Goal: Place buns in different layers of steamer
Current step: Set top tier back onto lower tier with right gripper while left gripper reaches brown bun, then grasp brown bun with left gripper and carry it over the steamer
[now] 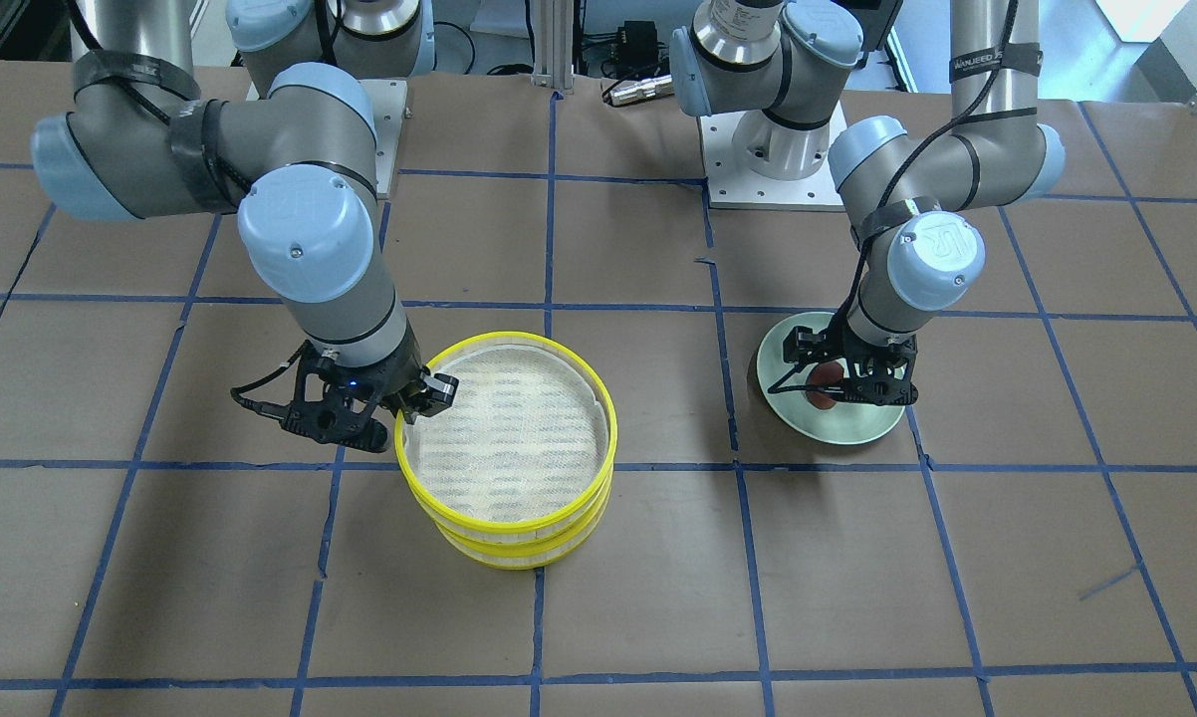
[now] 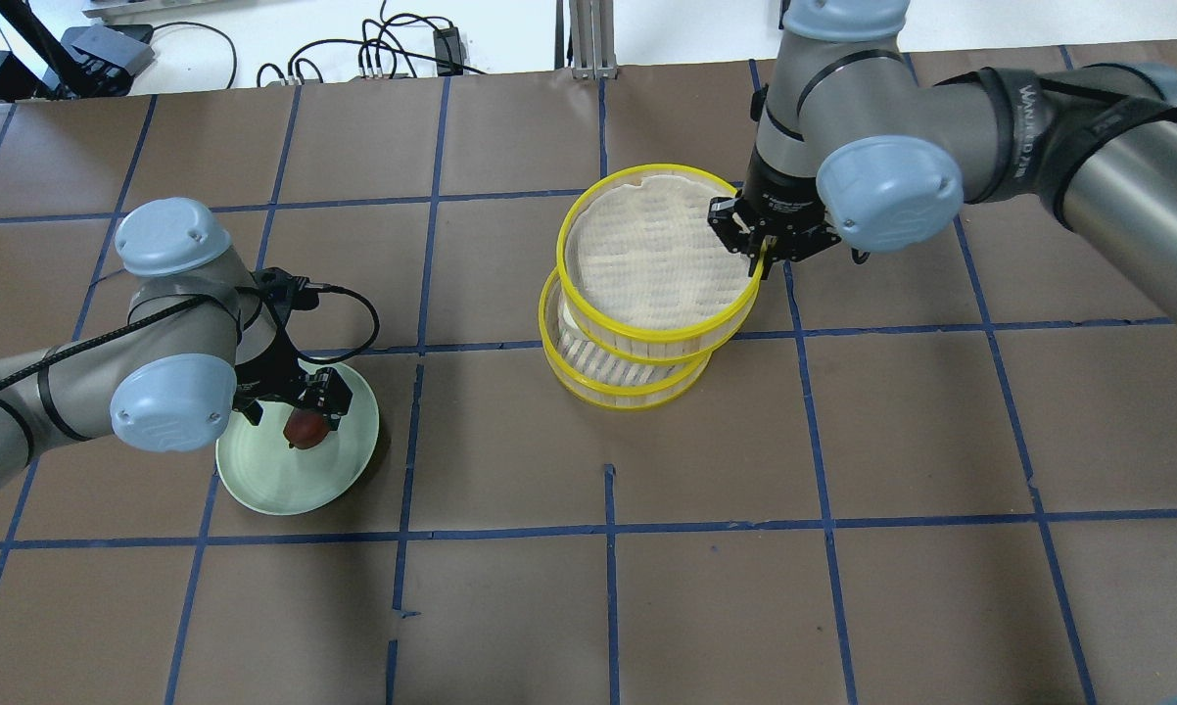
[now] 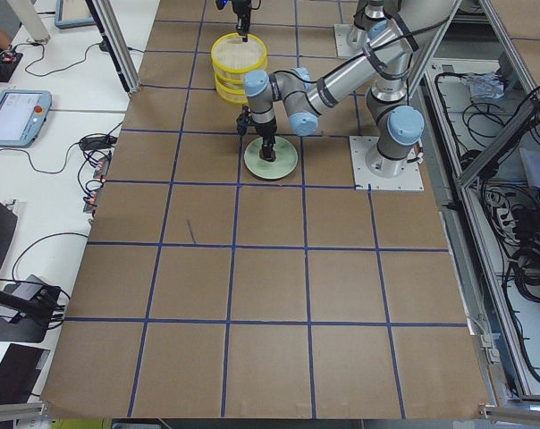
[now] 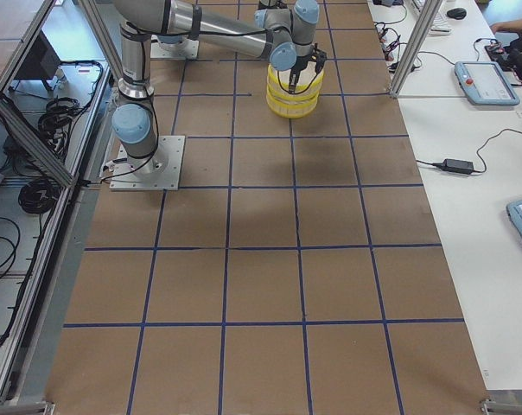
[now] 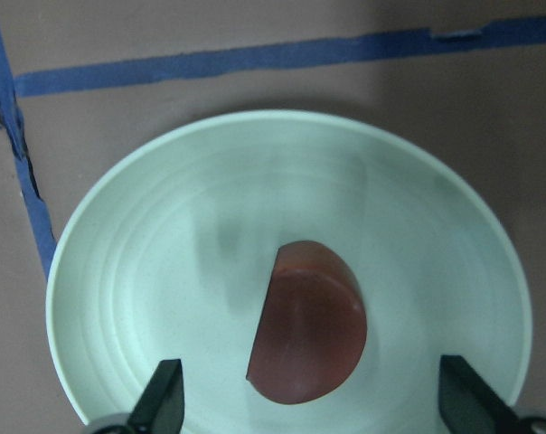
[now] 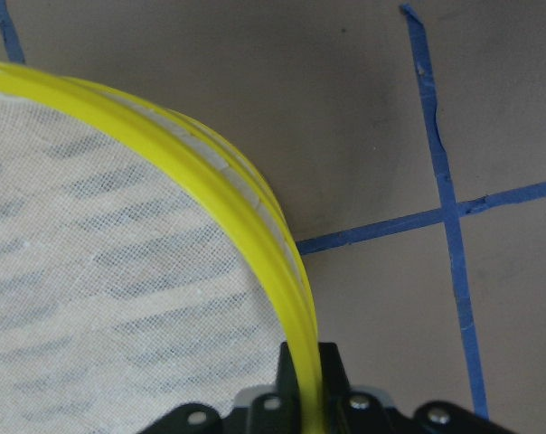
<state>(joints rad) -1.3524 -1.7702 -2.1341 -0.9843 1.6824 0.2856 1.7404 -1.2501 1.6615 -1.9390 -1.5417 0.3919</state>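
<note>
the steamer (image 1: 519, 526) is two round, shallow trays with glossy bright yellow rims, pale slatted sides and whitish woven mesh floors. its upper tray (image 2: 647, 257) sits shifted off-centre over the lower tray (image 2: 608, 377); whether the two touch cannot be told. they stand on a surface (image 2: 843, 441) of matte brown paper crossed by a grid of blue tape. well apart from them, on the robot's left, lies a smooth pale green plate (image 5: 146, 271) with faint concentric rings. on it rests the reddish-brown bun (image 5: 307, 327), rounded with one flat-cut side and a dull sheen.

the right arm reaches in over the surface with its wrist turned straight down. the right gripper (image 2: 757, 251) is pinching the yellow rim of the upper tray, and in the wrist view the rim runs down between its black fingers.

the left arm is bent at the elbow, with its wrist also pointing down over the plate. the left gripper (image 5: 311, 400) is spread wide, one fingertip on each side of the bun and neither touching it. the bun lies between them, nearer the left one in the wrist view.
</note>
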